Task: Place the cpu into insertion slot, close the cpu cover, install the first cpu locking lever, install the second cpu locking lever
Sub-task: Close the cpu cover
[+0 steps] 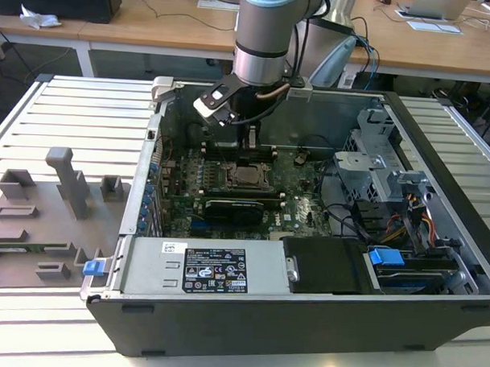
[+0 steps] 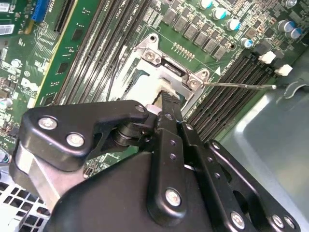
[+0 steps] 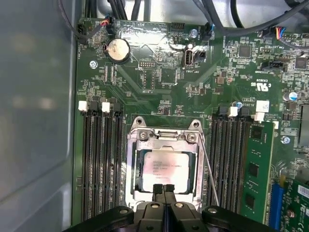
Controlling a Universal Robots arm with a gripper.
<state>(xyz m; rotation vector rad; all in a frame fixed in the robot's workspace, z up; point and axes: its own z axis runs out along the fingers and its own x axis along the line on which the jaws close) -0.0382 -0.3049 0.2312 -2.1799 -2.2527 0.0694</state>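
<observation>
In the exterior view the arm (image 1: 266, 39) reaches straight down into the open computer case (image 1: 436, 238) on the slatted table (image 1: 78, 113). Its gripper (image 1: 248, 142) hangs just above the cpu (image 1: 247, 176), in the middle of the green board (image 1: 301, 201). There is open board on both sides of it. The case's back wall is close behind, a black card (image 1: 234, 207) lies just in front, and the drive cage (image 1: 374, 172) with its cables crowds the exterior view's right. Grey blocks (image 1: 68, 181) sit on the table outside the case, well apart.

In the second wrist view the black fingers (image 2: 166, 104) come down onto the edge of the cpu cover (image 2: 169, 72). A thin lever (image 2: 236, 85) sticks out across the memory slots (image 2: 227, 92) towards the grey case wall.

In the first wrist view the jaws are closed tight together with nothing between them, and the tips rest at the near edge of the cover. The chip lies flat in the insertion slot (image 3: 138, 191), and the cover's frame lies around it. The lever runs slanted along one side, between the cover and a bank of slots holding a green memory stick (image 3: 253, 169). A coin battery (image 3: 117, 50) sits farther up the board.
</observation>
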